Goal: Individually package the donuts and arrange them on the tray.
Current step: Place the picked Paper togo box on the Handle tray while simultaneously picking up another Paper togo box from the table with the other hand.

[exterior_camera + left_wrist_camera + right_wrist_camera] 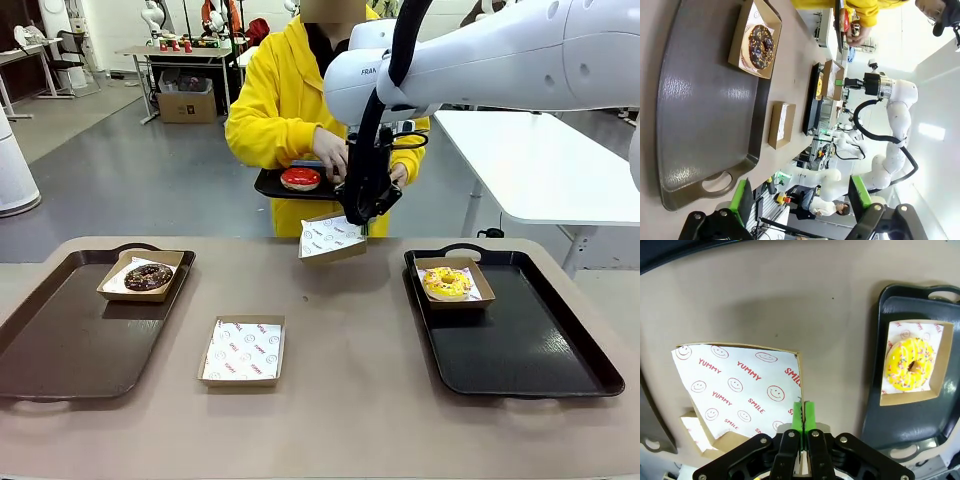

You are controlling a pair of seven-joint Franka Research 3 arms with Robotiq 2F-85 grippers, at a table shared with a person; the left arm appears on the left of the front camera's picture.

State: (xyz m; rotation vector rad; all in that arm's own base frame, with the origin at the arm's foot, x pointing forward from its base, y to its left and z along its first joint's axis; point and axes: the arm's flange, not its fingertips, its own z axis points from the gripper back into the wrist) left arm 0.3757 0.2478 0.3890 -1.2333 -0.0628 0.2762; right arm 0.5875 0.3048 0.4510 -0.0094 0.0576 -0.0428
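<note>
boxed: sprinkled donut [149, 277] at 10 o'clock, yellow donut [447, 282] at 3; pending: red donut [300, 178] at 12; right gripper [803, 410] clenching empty box [735, 390], left gripper [801, 194] released.

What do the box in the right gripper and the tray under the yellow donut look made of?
Held box: likely thin brown cardboard, matte, raw edges showing. Its liner: printed white paper. Right tray: probably hard dark plastic, slightly glossy, with moulded handles.

A tan, round-cornered table [340, 420] held, near its middle, an empty shallow brown cardboard box lined with smiley-printed white paper [243, 350]. A second such box [330, 240] hung tilted above the table's far edge, before a person in a yellow hooded top [270, 100].
</note>
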